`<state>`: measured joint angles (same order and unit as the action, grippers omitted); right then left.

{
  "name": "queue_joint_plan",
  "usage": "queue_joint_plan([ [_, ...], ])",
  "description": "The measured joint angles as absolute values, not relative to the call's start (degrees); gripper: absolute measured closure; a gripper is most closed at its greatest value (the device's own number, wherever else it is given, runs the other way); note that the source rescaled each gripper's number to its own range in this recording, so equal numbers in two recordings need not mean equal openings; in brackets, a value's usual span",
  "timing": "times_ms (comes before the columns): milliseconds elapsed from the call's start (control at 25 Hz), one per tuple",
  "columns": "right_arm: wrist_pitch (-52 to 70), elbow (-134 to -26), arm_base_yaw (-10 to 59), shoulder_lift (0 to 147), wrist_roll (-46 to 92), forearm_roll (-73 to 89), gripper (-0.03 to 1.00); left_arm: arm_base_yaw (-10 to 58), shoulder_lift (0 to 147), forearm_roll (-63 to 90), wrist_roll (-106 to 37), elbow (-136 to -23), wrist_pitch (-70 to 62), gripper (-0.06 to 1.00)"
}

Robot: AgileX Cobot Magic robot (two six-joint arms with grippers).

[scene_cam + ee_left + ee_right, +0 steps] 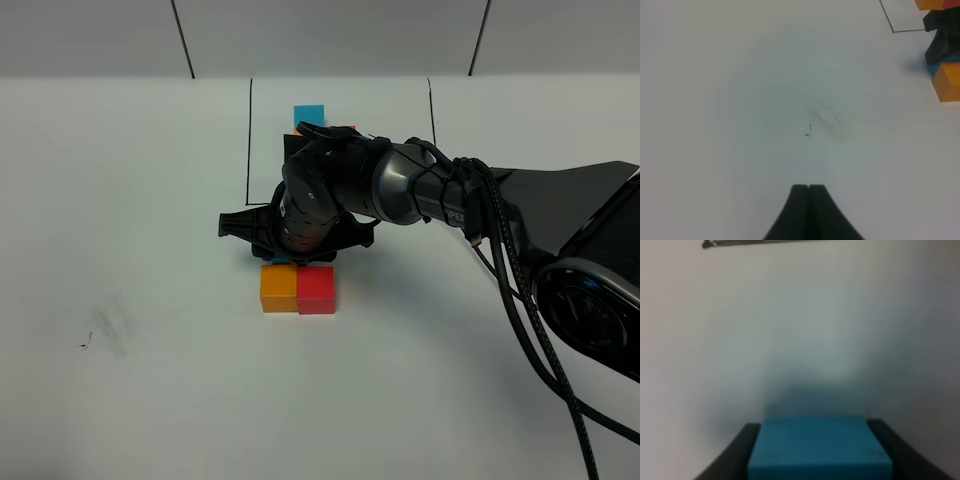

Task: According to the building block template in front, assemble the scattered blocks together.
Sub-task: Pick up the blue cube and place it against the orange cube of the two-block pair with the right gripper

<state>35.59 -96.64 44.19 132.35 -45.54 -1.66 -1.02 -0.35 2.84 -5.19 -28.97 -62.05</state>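
Observation:
The building block template (pixel 249 150) is a black-lined rectangle at the table's far middle. Its blue cube (pixel 310 113) shows, while my right arm hides most of its orange and red cubes. The scattered orange cube (pixel 278 288) and red cube (pixel 316 290) sit joined side by side in front of the frame. My right gripper (pixel 290 256) is shut on the light blue cube (pixel 819 450), held low just behind the orange cube; only a sliver of it (pixel 281 260) shows from above. My left gripper (pixel 809 190) is shut and empty over bare table to the left.
The right arm's body and cables (pixel 520 290) cross the right side of the table. A faint smudge (pixel 105 330) marks the table at the left. In the left wrist view the orange cube (pixel 947 82) and a corner of the frame's line (pixel 893 31) show.

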Motion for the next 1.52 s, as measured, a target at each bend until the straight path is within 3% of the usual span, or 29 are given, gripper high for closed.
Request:
queue_joint_plan([
  [560,35.98,-96.64,44.30,132.52,-39.08,-5.76,0.53,-1.02,-0.35,2.84,-5.27,-28.97,-62.05,0.94],
  [1520,33.82,-96.76,45.26,132.83,-40.45,0.54,0.53,-1.02,-0.35,2.84,-5.32,-28.97,-62.05,0.94],
])
